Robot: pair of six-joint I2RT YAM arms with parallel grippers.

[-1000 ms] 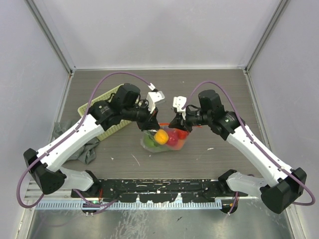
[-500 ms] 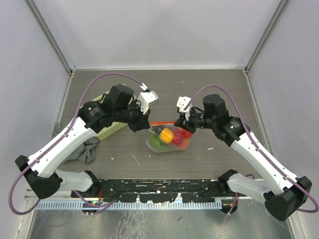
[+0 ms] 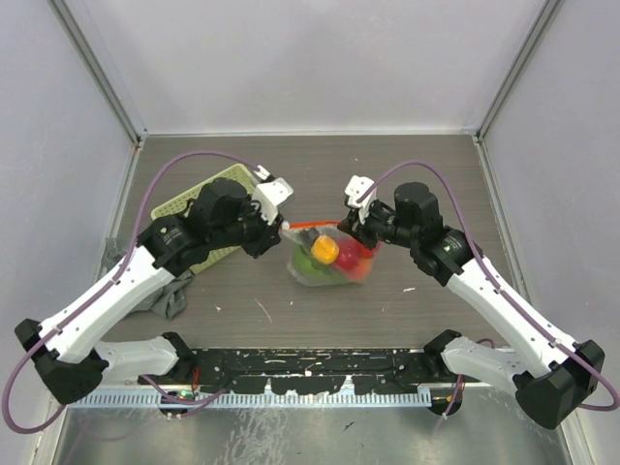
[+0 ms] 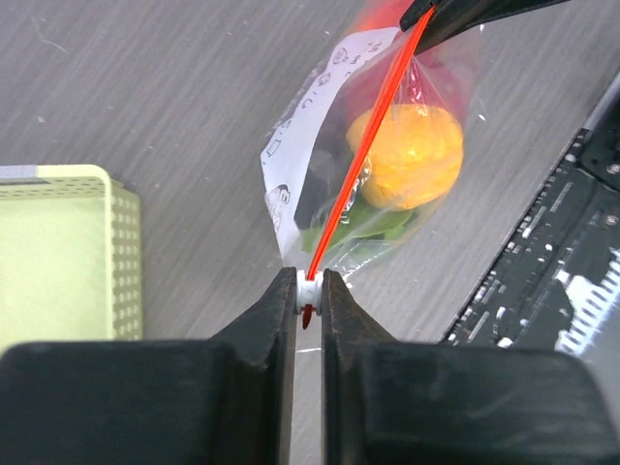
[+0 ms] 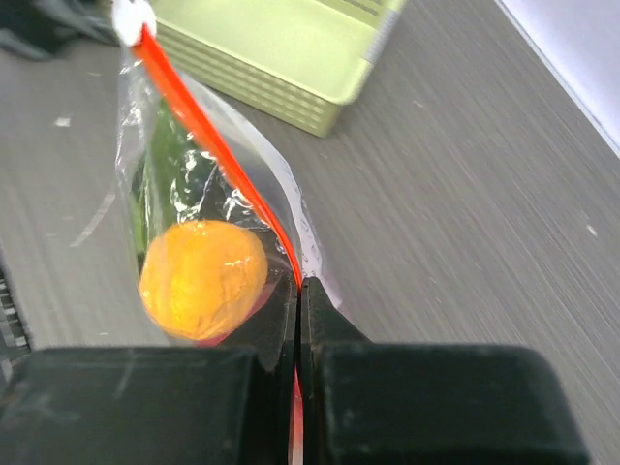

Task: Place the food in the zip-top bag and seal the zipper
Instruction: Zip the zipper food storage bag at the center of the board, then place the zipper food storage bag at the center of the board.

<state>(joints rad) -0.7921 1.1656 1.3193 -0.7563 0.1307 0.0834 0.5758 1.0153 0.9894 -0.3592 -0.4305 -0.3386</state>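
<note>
The clear zip-top bag [image 3: 329, 262] hangs above mid-table, stretched between both grippers, with its red-orange zipper [image 3: 315, 224] taut along the top. It holds food: an orange ball [image 3: 325, 250], red pieces [image 3: 355, 258] and a green leaf [image 3: 305, 263]. My left gripper [image 3: 284, 227] is opening at the white slider [image 4: 309, 289] at the zipper's left end. My right gripper [image 3: 356, 230] is shut on the zipper's right end [image 5: 296, 273]. The bag's white label [image 4: 320, 107] shows in the left wrist view. The orange ball [image 5: 201, 281] and the leaf [image 5: 155, 174] show in the right wrist view.
A yellow-green mesh basket [image 3: 194, 208] lies at the left behind my left arm, and shows in the wrist views [image 4: 68, 252] [image 5: 281, 48]. A grey cloth [image 3: 160, 291] lies at the left edge. A black rail [image 3: 310, 363] runs along the near edge.
My left gripper has moved left and back along the zipper with the slider. The bag has risen and pulled taut; my right gripper shifted slightly back.
</note>
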